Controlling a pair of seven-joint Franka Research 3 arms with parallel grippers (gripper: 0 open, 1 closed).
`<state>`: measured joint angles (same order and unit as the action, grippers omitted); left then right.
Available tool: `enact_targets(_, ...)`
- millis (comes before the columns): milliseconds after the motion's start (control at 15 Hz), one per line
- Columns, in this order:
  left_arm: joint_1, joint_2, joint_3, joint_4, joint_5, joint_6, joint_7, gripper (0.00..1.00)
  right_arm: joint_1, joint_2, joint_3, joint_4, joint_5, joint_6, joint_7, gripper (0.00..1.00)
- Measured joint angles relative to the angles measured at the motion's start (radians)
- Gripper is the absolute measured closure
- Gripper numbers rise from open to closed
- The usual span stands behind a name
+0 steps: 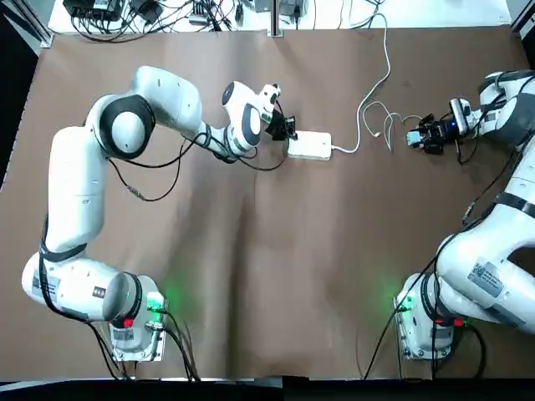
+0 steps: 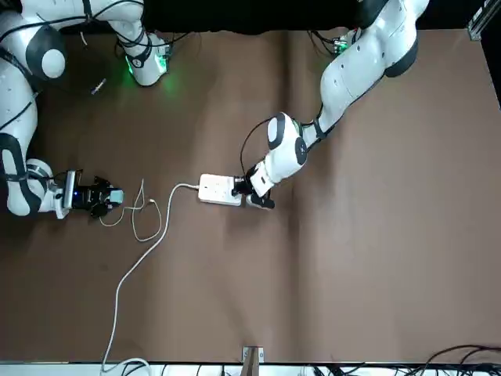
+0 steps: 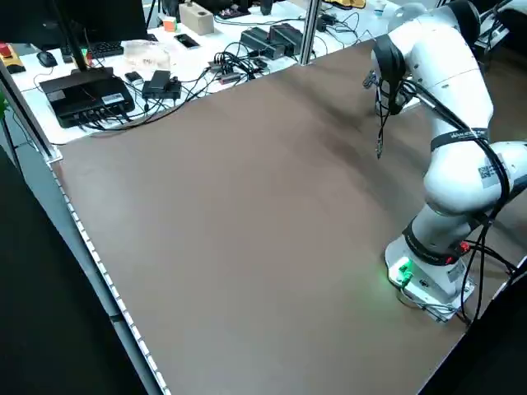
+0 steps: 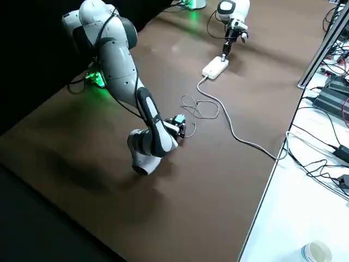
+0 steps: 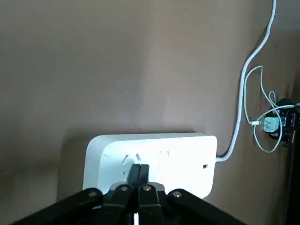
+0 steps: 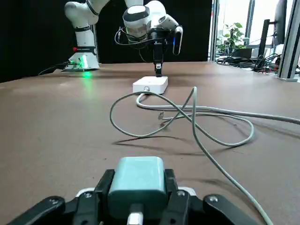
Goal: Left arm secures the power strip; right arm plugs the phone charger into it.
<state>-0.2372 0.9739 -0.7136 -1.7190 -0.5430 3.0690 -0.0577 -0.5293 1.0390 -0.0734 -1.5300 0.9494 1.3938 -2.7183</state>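
Note:
The white power strip (image 1: 309, 145) lies flat near the middle of the brown table. My left gripper (image 1: 290, 134) stands over the strip's end away from its cord, shut, with its fingertips (image 5: 139, 171) pressing down on the top face. The phone charger (image 6: 137, 180), a teal cube, sits low on the table at the right between the fingers of my right gripper (image 1: 422, 138), which is shut on it. Its thin pale cable (image 1: 380, 117) lies looped between the charger and the strip. The charger (image 5: 270, 124) stays well apart from the strip.
The strip's thicker white cord (image 1: 380, 67) runs from its right end to the far table edge. Tangled cables and devices (image 1: 150, 12) line that far edge. A bench with electronics (image 3: 90, 90) stands beyond the table. Both arm bases (image 1: 134, 334) sit at the near edge.

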Motion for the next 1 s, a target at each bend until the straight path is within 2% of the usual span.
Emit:
enact_targets(267,0.0,0.0,0.0,0.0,0.0,0.0,0.0,0.99,0.0,-0.007,0.001,0.005,0.0,0.016,0.036,0.52)
enact_targets(533,0.0,0.0,0.0,0.0,0.0,0.0,0.0,0.99,0.003,-0.048,0.0,0.028,0.0,0.033,0.176,0.52)
enact_targets(867,0.0,0.0,0.0,0.0,0.0,0.001,0.0,0.99,0.032,-0.184,0.0,0.049,-0.009,0.037,0.448,0.52)
enact_targets(1000,0.0,0.0,0.0,0.0,0.0,0.001,0.0,0.99,0.076,-0.26,-0.001,0.054,-0.013,0.066,0.583,0.52)
